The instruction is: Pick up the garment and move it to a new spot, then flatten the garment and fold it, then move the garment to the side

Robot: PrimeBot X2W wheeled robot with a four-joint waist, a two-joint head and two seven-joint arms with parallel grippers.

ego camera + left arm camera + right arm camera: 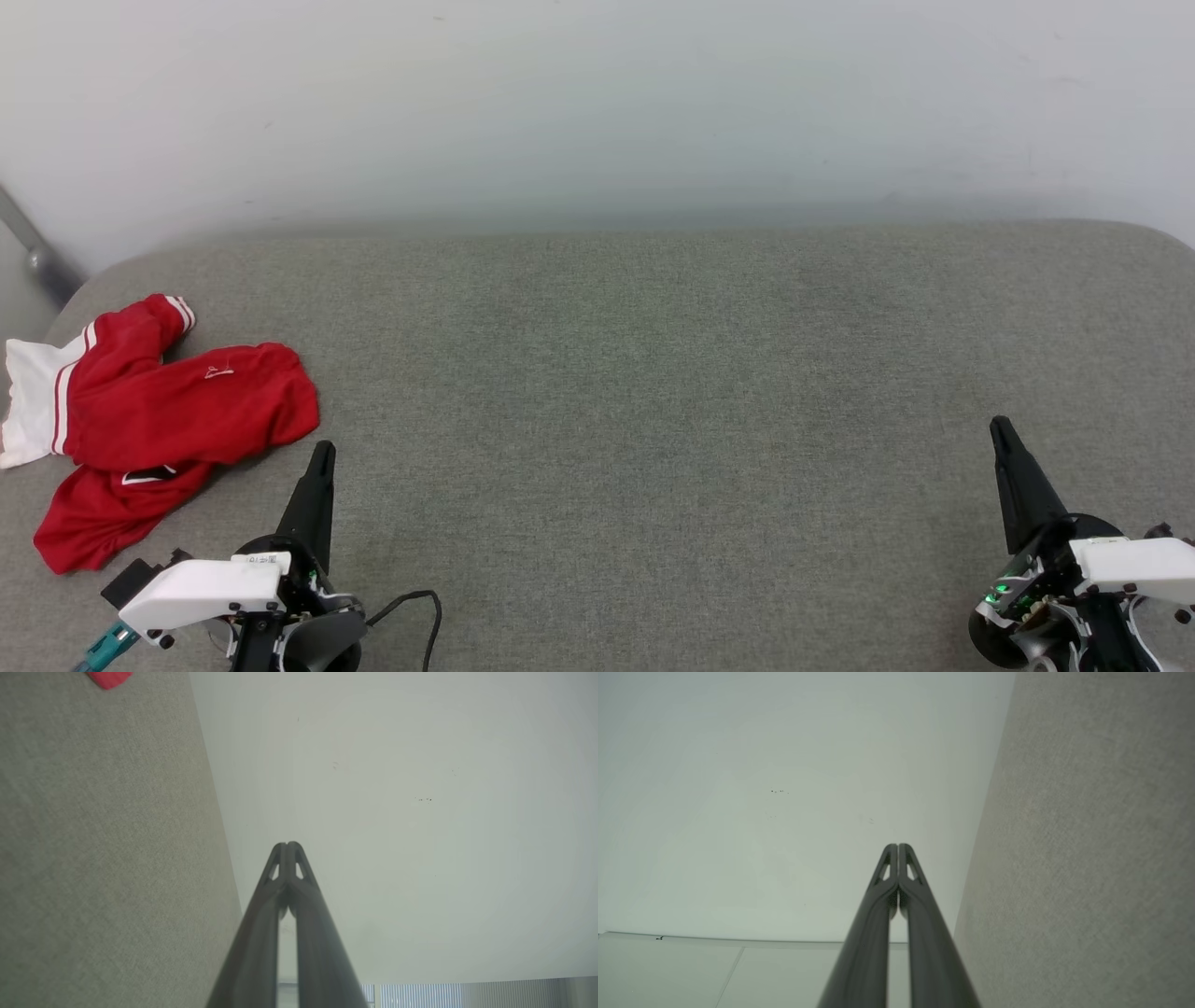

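The garment (159,411), a red jersey with a white red-striped sleeve and a small white logo, lies crumpled at the far left of the grey fabric surface (653,392). A red tip of the garment (108,678) shows at the top left of the left wrist view. My left gripper (322,451) is shut and empty, just right of and slightly nearer than the garment, not touching it; its tips (288,845) meet. My right gripper (1000,427) is shut and empty at the lower right, far from the garment, its tips (897,847) pressed together.
A pale wall (597,103) rises behind the surface's far edge. A grey metal bar (33,252) slants at the left edge. A black cable (420,607) loops beside my left wrist. The surface has rounded far corners.
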